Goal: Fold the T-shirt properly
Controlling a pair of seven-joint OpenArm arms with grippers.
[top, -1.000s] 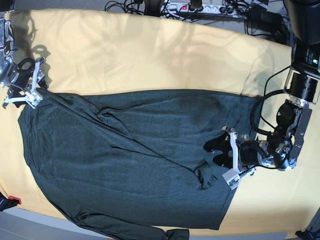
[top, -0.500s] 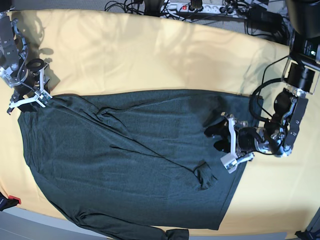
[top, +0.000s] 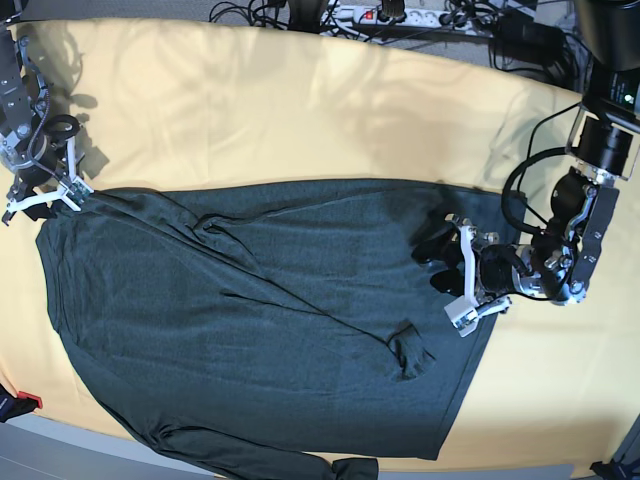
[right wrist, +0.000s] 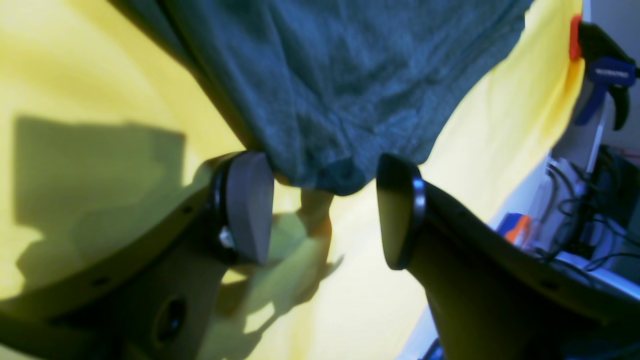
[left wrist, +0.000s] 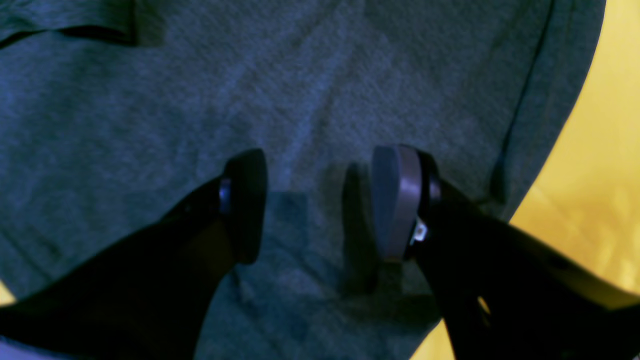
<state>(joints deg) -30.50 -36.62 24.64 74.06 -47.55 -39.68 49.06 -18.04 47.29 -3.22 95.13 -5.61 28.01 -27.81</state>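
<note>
Both my pincers, left pincer (top: 462, 272) and right pincer (top: 42, 185), hover above the T-shirt (top: 260, 310) gaping and empty, so folding waits.

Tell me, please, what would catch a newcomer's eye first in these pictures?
The dark T-shirt dominates, spread nearly flat across the yellow table cover with a sleeve folded diagonally over its body. The left tool hangs open over the shirt's right part, and the right tool stands open at its far left corner.
</note>
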